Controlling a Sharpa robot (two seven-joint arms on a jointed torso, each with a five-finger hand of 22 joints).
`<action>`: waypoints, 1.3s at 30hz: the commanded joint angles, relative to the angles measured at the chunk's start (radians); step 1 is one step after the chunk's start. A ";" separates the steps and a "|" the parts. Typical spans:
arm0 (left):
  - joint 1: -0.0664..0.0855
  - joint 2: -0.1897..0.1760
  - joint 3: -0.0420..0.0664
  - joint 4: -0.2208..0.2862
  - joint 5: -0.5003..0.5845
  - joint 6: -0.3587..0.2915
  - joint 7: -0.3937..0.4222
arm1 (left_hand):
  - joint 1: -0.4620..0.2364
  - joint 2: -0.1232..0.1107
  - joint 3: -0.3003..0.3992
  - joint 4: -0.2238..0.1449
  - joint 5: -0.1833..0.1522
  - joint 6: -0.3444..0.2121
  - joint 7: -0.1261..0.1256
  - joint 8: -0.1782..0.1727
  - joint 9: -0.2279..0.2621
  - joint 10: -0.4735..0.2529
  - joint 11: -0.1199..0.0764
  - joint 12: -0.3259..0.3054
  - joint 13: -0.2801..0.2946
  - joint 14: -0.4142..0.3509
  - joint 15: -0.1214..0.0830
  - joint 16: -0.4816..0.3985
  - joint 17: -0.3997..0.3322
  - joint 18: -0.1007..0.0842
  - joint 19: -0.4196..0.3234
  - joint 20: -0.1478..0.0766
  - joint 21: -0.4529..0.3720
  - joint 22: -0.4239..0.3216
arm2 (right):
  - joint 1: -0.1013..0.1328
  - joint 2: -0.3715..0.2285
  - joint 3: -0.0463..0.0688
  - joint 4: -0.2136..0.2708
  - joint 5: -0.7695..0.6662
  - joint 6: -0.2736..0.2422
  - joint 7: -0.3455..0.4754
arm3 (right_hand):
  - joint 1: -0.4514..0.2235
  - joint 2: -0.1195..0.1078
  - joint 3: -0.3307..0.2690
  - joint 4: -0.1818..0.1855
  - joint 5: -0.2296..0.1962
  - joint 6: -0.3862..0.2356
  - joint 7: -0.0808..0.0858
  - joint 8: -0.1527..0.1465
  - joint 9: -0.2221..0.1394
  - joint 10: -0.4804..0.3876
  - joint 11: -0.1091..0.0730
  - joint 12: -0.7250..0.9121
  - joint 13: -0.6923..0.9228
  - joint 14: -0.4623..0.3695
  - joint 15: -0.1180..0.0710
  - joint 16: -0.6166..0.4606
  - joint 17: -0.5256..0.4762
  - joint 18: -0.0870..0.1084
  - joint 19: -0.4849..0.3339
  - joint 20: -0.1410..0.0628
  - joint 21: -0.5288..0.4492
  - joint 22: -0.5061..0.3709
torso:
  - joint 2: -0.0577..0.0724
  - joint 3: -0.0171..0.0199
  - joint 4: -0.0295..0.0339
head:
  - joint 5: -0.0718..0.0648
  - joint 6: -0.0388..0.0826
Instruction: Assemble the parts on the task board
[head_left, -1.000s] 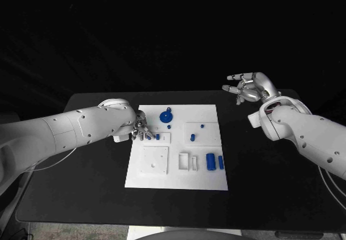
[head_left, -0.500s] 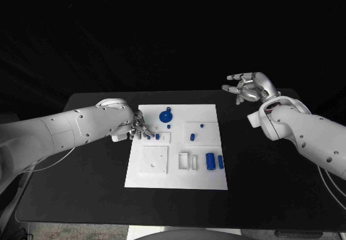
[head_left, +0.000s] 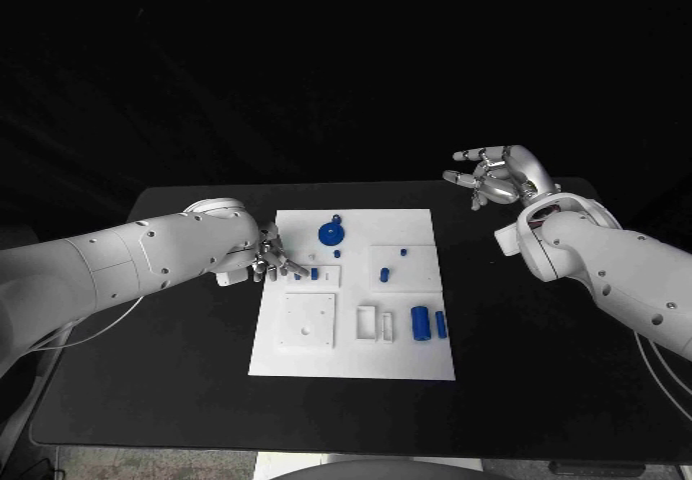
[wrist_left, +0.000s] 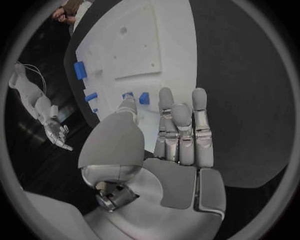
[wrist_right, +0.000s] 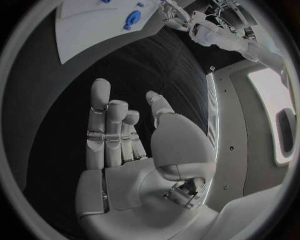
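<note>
One task board (head_left: 355, 340), perhaps eight blue parts (head_left: 332, 235), two empty hands (head_left: 495, 176)

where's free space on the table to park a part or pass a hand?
Free: the black table between the task board and the right arm, and the near strip in front of the board. The board's near edge is bare too. Crowded: the board's far left, where the left hand sits beside small blue parts and the round blue part. The right hand hangs open, off the board.

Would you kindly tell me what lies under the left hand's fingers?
The left hand reaches over the task board's left edge; two small blue parts sit at its fingertips. The board under its fingers is hidden.
</note>
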 joint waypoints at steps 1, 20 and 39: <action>0.001 -0.004 0.006 0.004 0.052 -0.004 0.002 | 0.002 0.000 0.005 0.011 -0.004 -0.001 0.002 -0.006 -0.004 0.002 0.002 -0.007 -0.001 -0.002 0.004 -0.005 0.000 -0.008 0.006 0.005 -0.005 0.017 | -0.001 0.000 0.001 0.000 0.002 0.010 0.010 | -0.009 0.000 0.000 0.008 0.005 -0.007 -0.002 -0.001 0.000 -0.001 -0.001 -0.005 -0.001 0.005 -0.001 -0.006 -0.001 0.016 0.038 -0.005 0.002 -0.001 | 0.000 -0.0001 0.0002 | 0.001 0.000; 0.043 -0.042 0.085 0.048 0.169 -0.205 0.146 | 0.216 0.219 0.032 -0.272 0.279 -0.035 0.058 -0.144 -0.360 -0.105 0.035 -0.072 -0.045 -0.043 0.033 -0.076 -0.040 -0.006 -0.018 0.027 -0.069 -0.009 | -0.002 -0.001 0.001 -0.004 0.002 0.010 0.009 | -0.006 0.003 0.000 0.009 0.006 -0.005 -0.002 -0.001 0.000 0.001 -0.001 -0.002 0.000 0.005 -0.001 -0.006 -0.001 0.016 0.038 -0.005 0.003 -0.002 | 0.000 0.0012 -0.0007 | -0.004 0.016; 0.034 0.066 0.049 0.035 -0.137 -0.364 0.498 | 0.292 0.185 0.232 -0.508 0.085 0.038 0.100 -0.272 -0.749 -0.274 0.134 -0.386 -0.188 -0.059 0.099 -0.242 -0.096 0.073 -0.109 0.093 -0.028 0.025 | -0.002 0.007 0.000 -0.011 0.002 0.014 0.011 | -0.007 0.007 0.003 0.005 0.007 0.000 -0.003 0.000 0.000 -0.002 -0.002 -0.005 -0.002 0.004 -0.002 -0.006 -0.001 0.016 0.038 -0.005 0.004 -0.002 | 0.001 0.0001 -0.0033 | -0.012 0.028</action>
